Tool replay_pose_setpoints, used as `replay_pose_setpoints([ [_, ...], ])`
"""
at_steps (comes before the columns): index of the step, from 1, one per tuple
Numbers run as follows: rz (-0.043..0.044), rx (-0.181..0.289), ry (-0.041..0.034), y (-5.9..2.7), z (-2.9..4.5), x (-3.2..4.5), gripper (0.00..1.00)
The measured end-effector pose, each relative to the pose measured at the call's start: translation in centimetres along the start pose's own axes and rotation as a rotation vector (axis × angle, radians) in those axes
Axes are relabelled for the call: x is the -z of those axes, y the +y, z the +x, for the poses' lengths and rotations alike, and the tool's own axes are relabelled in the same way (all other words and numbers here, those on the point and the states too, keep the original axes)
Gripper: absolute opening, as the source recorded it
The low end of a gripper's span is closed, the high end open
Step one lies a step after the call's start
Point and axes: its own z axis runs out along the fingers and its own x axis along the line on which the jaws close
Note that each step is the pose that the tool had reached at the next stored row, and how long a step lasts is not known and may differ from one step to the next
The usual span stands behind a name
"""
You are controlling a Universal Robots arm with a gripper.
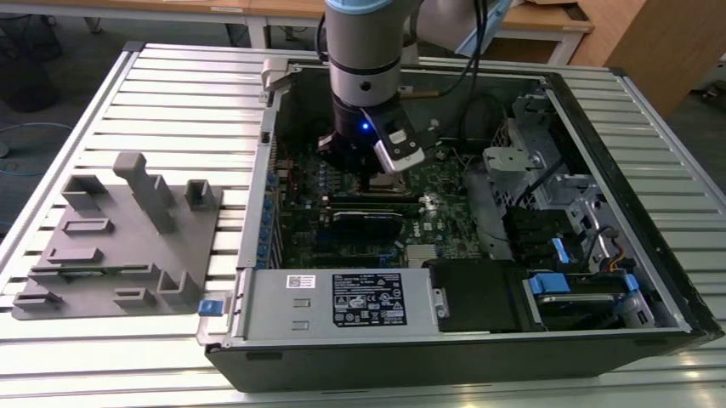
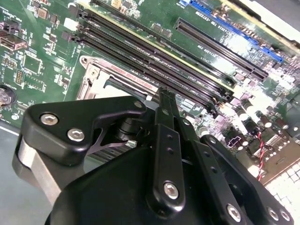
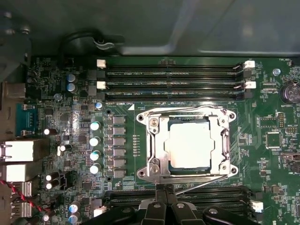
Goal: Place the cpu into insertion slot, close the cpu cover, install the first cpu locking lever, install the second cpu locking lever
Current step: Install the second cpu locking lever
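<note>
On the slatted table [image 1: 170, 93], inside the open computer case [image 1: 635, 306], the clenched, empty claw [image 3: 164, 190] sits just beside the insertion slot [image 3: 220, 140], where the cpu [image 3: 190, 145] lies seated under the closed cpu cover [image 3: 157, 147]; lever locking appears unfinished.

My gripper [image 3: 164, 190] hangs just beside the slot [image 3: 186, 143], fingertips together at its frame edge. The cpu [image 3: 189, 145] lies in the slot, the cover [image 3: 157, 145] down around it, memory slots [image 3: 171, 77] flanking both sides.
</note>
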Motion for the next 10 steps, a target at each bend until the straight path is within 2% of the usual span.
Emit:
replay_pose_setpoints([
  [10, -0.0001, 0.000, -0.0001, -0.48, 0.01, -0.01, 0.11],
])
